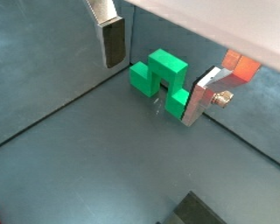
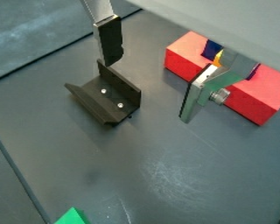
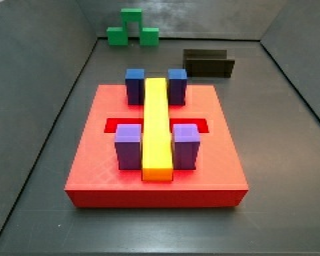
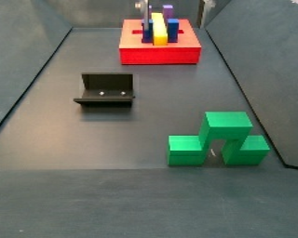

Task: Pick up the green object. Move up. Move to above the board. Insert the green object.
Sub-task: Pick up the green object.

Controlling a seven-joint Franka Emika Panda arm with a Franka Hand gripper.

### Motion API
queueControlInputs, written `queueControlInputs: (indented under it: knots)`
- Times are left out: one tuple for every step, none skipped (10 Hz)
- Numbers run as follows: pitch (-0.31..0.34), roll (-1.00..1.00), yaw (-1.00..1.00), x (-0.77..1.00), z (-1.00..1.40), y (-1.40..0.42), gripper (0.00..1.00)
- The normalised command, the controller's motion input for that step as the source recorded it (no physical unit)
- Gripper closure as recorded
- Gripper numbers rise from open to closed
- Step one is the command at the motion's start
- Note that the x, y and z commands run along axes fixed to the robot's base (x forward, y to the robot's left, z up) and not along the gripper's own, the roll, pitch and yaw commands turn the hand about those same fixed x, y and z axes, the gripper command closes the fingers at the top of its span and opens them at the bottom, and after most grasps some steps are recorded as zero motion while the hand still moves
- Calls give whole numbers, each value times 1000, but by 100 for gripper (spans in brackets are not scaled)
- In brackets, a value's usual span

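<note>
Fingers (image 1: pixel 111 44) are spread wide with nothing between them; the gripper (image 1: pixel 152 74) sits above the surface (image 1: pixel 84 166), short of the green object (image 1: pixel 163 80). In a wrist view the second finger plate (image 1: pixel 202 96) overlaps the piece's outer side cube, but that looks like line of sight from height, not contact. Can't confirm the gap.

Green object stands upright on the surface near a wall corner, arch opening down, raised centre cube on top, two lower cubes either side. In a side view (image 4: pixel 219 139) its long axis runs across the picture, parallel to the near wall. It's well apart from the board (image 4: pixel 162 51), with the fixture (image 4: pixel 107 89) roughly between them, off to one side.

Key relation: the piece lies ahead of and below the fingers, and in that wrist view the line between the two plates runs roughly along its long axis. My read is the fingers would bracket it end to end unless the wrist rotates to take the short width. Either way, descent needs centring first, since the gap currently sits off the piece toward the open surface.

Board slot (image 3: pixel 120 125) is still open for the insert.
</note>
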Motion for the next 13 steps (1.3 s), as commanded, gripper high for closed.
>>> queueControlInputs:
  knots:
    - [-9, 227, 3, -26, -426, 683, 0]
    - [-4, 170, 0, -117, -454, 926, 0]
    - [0, 150, 0, -120, -400, 960, 0]
    - [21, 90, 0, 0, -51, 360, 0]
    - [0, 91, 0, -226, -129, 623, 0]
    - [-3, 56, -29, -369, -191, 889, 0]
    - [-1, 76, -29, -320, -191, 817, 0]
    - [0, 94, -43, -251, -191, 691, 0]
    - [0, 119, -69, -263, -177, 649, 0]
    - [0, 96, -51, -46, -123, 386, 0]
    - [0, 0, 0, 0, -23, 0, 0]
    - [-50, 151, 0, -191, -360, 0, 0]
    - [-17, 207, -86, -289, -289, 0, 0]
